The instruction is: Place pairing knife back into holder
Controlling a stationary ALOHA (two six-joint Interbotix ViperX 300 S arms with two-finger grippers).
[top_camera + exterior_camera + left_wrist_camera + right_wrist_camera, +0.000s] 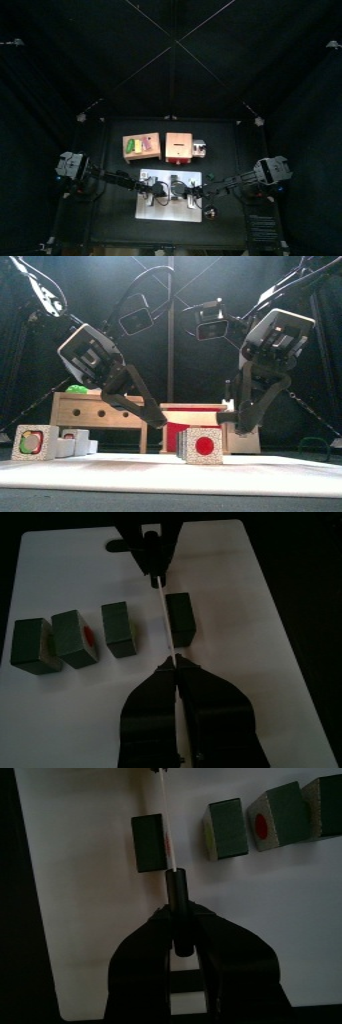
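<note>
**A:** Where was the knife?

**B:** The paring knife [178, 888] was held level above the white board [274, 662], at the front middle of the desk [118, 226]. Dark handle, thin pale blade. It was not in the holder.

**A:** And the holder?

**B:** The holder [181, 147], an orange-brown block, stood behind the board, toward the back of the desk. It stood just beside a paler wooden box [138, 146] with green and yellow contents. It was well apart from the knife.

**A:** Right hand?

**B:** The right hand [178, 913] was closed on the knife's dark handle, which stuck out from between its jaws. The blade pointed away from it, across the board.

**A:** Left hand?

**B:** The left hand [171, 664] came in from the opposite side with its jaws drawn narrow. The blade's far end ran in between their tips, so it looked pinched there. The knife spanned the gap between the two hands.

**A:** Anything under it?

**B:** Four small blocks [115, 628] stood in a row on the board, and one showed a red spot. The blade passed close beside the end block [182, 617]; I couldn't tell whether they touched. From the front, a red-spotted block [203, 444] stood nearest, with both arms hanging down behind it.
</note>
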